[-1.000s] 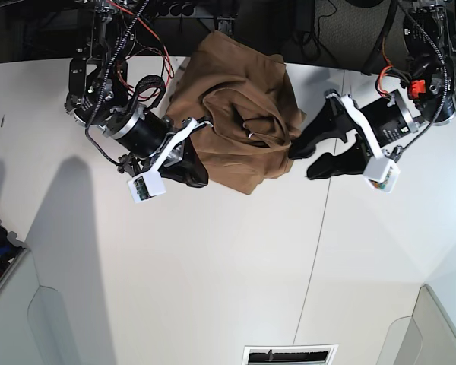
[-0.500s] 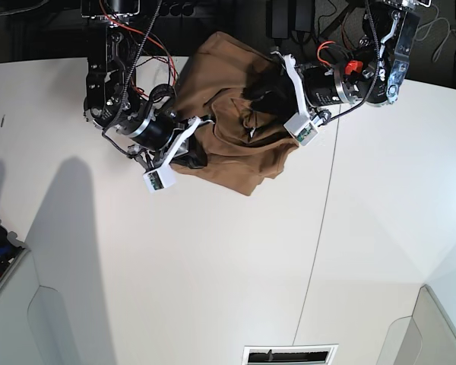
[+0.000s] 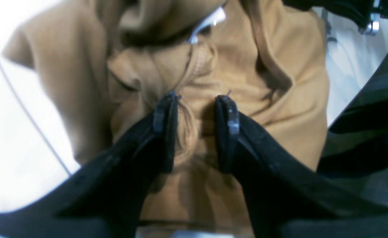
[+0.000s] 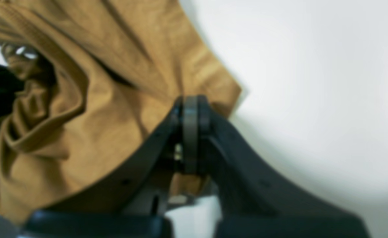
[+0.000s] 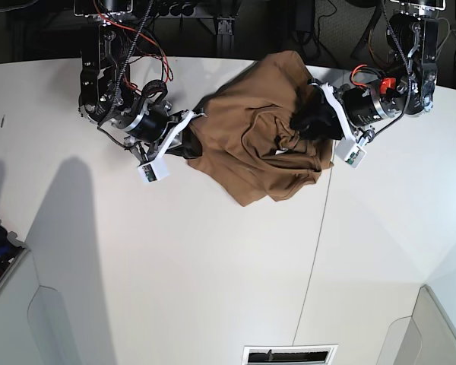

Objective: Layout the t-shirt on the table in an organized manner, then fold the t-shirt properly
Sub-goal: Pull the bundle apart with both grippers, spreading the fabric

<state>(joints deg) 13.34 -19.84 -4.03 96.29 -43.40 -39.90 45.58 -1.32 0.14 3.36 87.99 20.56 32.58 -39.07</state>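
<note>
Tan t-shirt [image 5: 262,141] bunched between both — left gripper [image 3: 195,132] pinching fold, right gripper [image 4: 190,132] clamped on edge.

- A robotics lab: two arms [image 5: 129,114] with exposed red wiring [image 5: 140,57] are mounted at a bare white table [image 5: 213,266].
- Cables and dark equipment [image 5: 235,23] crowd behind it.

The tan-brown soft cloth t-shirt [image 5: 251,144] has a matt, slightly fuzzy weave, and it lies in thick folds with a stitched hem. A small white neck tag [image 3: 210,20] on it looks smooth and a little shiny. The broad white table [image 5: 213,274] is matt and smooth. The black fingers [image 3: 228,115] look like matt plastic with a fine grainy surface.
</note>
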